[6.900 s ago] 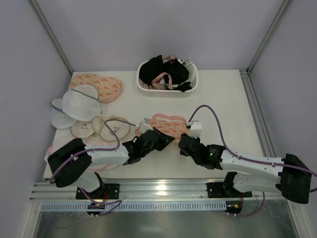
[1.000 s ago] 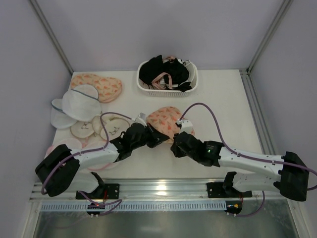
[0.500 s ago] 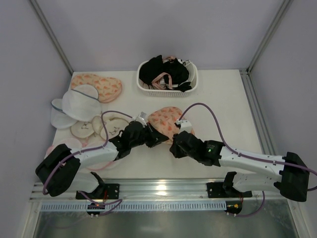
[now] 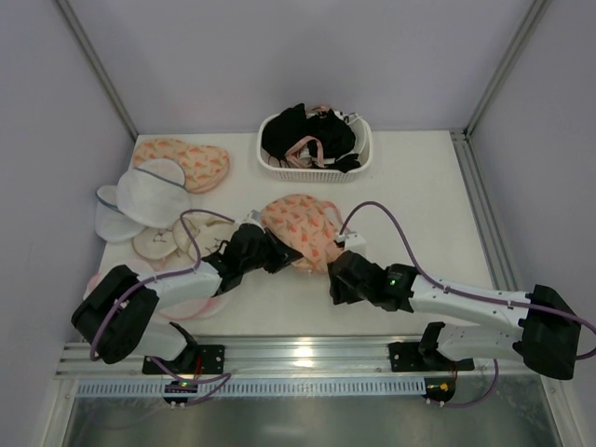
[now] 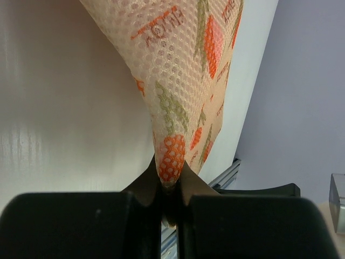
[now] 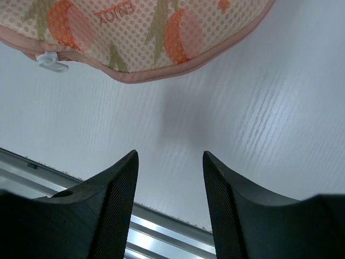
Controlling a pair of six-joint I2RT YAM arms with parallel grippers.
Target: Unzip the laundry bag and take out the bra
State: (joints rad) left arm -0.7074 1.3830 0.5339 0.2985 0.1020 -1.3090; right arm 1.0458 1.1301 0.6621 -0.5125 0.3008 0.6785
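Note:
The laundry bag (image 4: 303,228), peach with orange print and a pink zip rim, is held mid-table between the arms. My left gripper (image 4: 268,253) is shut on its left edge; in the left wrist view the mesh fabric (image 5: 183,70) runs down into the closed gripper (image 5: 168,175). My right gripper (image 4: 341,277) is open and empty just near of the bag's right end. In the right wrist view the bag (image 6: 135,32) and its white zip pull (image 6: 51,62) hang above the open gripper (image 6: 170,183), apart from it. The bra is hidden.
A second peach bag (image 4: 182,160) lies at the far left, with white mesh bags (image 4: 149,196) and cream round bags (image 4: 200,237) next to it. A white basket (image 4: 315,170) holding black garments (image 4: 298,130) stands at the back. Pink cloth (image 4: 96,281) peeks out by the left arm.
My left gripper has drawn the bag left and up, so more of its printed face shows. My right gripper has slid slightly nearer, off the bag.

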